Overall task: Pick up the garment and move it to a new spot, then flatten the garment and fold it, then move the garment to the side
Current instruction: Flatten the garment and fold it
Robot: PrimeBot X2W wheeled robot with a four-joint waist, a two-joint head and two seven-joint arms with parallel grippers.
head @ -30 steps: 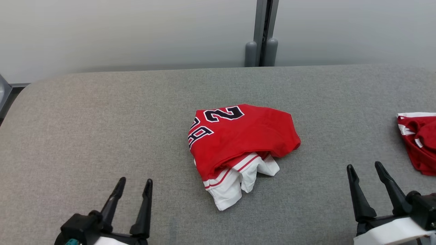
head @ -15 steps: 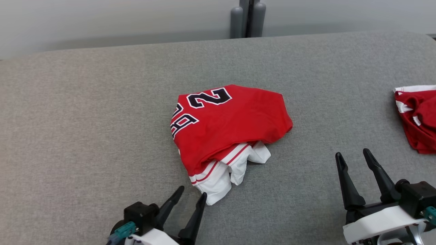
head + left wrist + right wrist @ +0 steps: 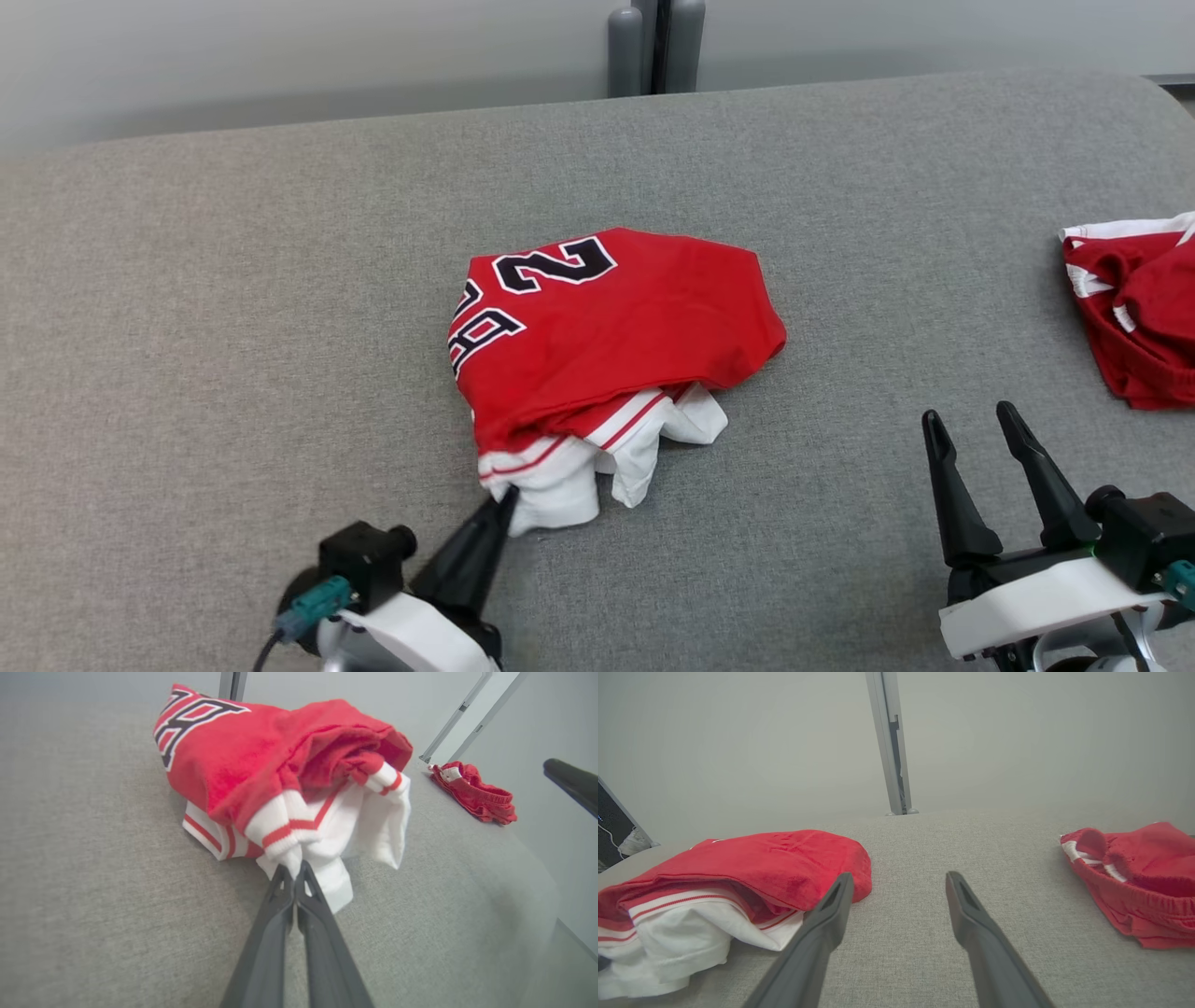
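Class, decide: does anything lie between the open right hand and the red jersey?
Nothing visible does: just grey surface separates the right hand from the jersey. The second red garment lies farther right, out of the way.

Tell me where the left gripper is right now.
Head view, lower centre-left: the left gripper is pinched on the white near hem of the red jersey, on the grey pad, well left of the open right gripper.

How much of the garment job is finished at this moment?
Nothing looks finished: the jersey lies bunched on the grey surface. In hand: the left gripper is shut on its white hem. The right gripper is open and apart. Moving, flattening, folding and setting aside remain.
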